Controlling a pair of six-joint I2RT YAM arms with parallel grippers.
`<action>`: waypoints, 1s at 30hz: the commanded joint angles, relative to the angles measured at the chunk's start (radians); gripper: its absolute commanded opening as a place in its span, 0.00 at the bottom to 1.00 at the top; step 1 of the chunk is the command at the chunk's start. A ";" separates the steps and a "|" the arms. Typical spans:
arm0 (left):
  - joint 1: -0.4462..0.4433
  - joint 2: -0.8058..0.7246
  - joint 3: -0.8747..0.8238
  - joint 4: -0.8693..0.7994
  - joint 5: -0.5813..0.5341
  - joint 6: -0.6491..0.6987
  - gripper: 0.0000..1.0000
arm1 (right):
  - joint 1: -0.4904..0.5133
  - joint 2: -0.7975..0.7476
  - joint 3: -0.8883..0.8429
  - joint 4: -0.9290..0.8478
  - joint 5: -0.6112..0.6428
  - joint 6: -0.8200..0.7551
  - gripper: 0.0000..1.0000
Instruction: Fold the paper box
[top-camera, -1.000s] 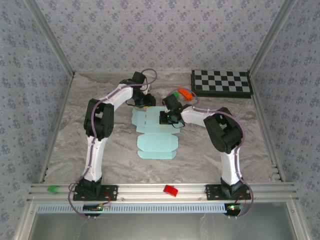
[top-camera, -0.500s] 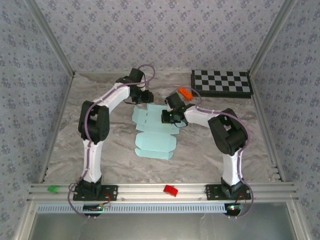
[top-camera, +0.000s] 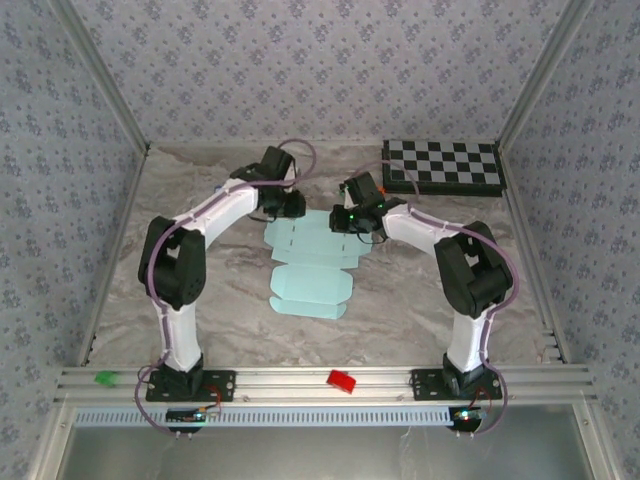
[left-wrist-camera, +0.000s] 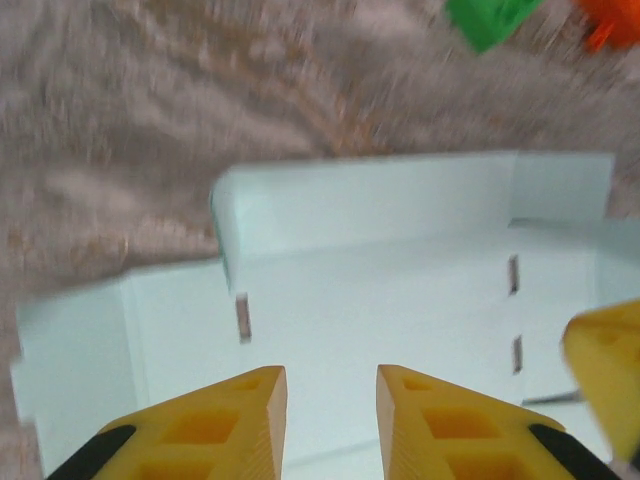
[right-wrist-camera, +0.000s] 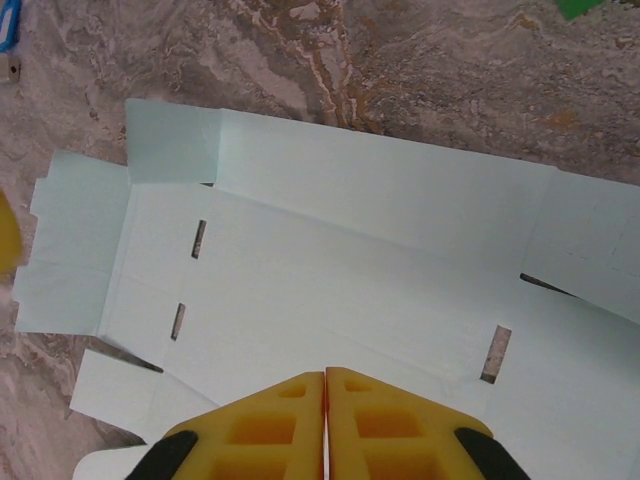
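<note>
The paper box (top-camera: 310, 285) lies flat and unfolded mid-table, a pale aqua die-cut sheet with tabs and slots. My left gripper (top-camera: 288, 207) hovers at the sheet's far left edge. In the left wrist view its yellow fingers (left-wrist-camera: 332, 372) stand apart over the sheet (left-wrist-camera: 380, 270), open, with nothing between them. My right gripper (top-camera: 356, 220) is over the sheet's far right corner. In the right wrist view its fingers (right-wrist-camera: 325, 373) are pressed together, shut, just above the sheet (right-wrist-camera: 340, 260), and grip nothing.
A black-and-white checkerboard (top-camera: 443, 166) lies at the back right. A green block (left-wrist-camera: 492, 18) and an orange block (left-wrist-camera: 612, 25) sit beyond the sheet's far edge. On the front rail lie a red block (top-camera: 341, 381) and a green block (top-camera: 104, 378).
My right gripper has risen over the sheet's far right corner. The left arm's elbow has swung left, and its jaws have narrowed. The sheet has barely moved.
</note>
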 joint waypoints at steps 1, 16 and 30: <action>-0.008 -0.123 -0.107 0.036 -0.080 -0.067 0.28 | 0.011 0.041 0.040 -0.031 -0.046 -0.021 0.09; -0.041 -0.350 -0.508 0.117 -0.124 -0.166 0.42 | 0.053 0.120 0.036 -0.048 -0.062 -0.020 0.08; -0.040 -0.224 -0.475 0.163 -0.165 -0.135 0.49 | 0.066 0.150 0.021 -0.069 -0.040 -0.026 0.08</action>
